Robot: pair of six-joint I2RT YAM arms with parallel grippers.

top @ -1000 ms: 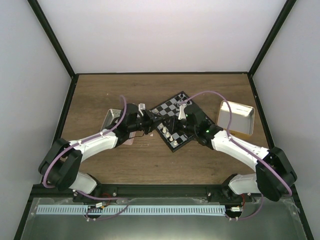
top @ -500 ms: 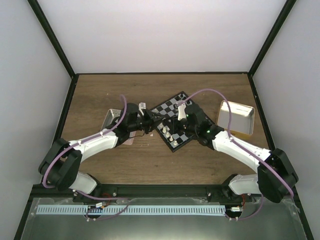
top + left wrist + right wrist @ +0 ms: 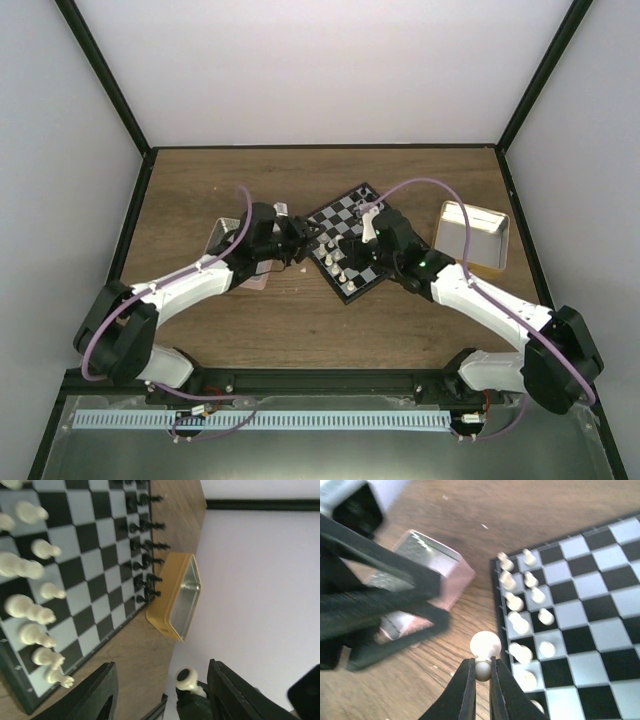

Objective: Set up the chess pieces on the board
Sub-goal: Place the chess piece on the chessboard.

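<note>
Right fingers [image 3: 466, 690] are pinched narrow on a cream pawn [image 3: 484, 647], gripping it near its head. Left fingers [image 3: 102, 695] are spread with nothing in them.

Top view: board [image 3: 340, 215] is mid-desk [image 3: 300, 330], turned corner-on and a bit toward the far edge. Cream pieces [image 3: 340, 265] line the side facing the desk's near-left corner. Both arms come in from the near edge with elbows out. Left arm [image 3: 190, 283] stops at the board's left corner; right arm [image 3: 490, 300] reaches across the board to meet it there. Pink tray [image 3: 222, 238] is toward the left edge, tan box [image 3: 478, 235] toward the right edge.

Left wrist view: black pieces [image 3: 145, 545] stand in two rows along the board's far side, too small to count. The pawn hangs beyond the spread left fingers and doesn't look to touch either.

Right wrist view: the pawn is seen against bare desk just off the board's rim, but is held high above the board. Two rows of cream pieces sit beside that rim, and I can't tell which squares are vacant.

My read is that setup is mostly done. This pawn still needs placing, and the tray contents aren't readable.
</note>
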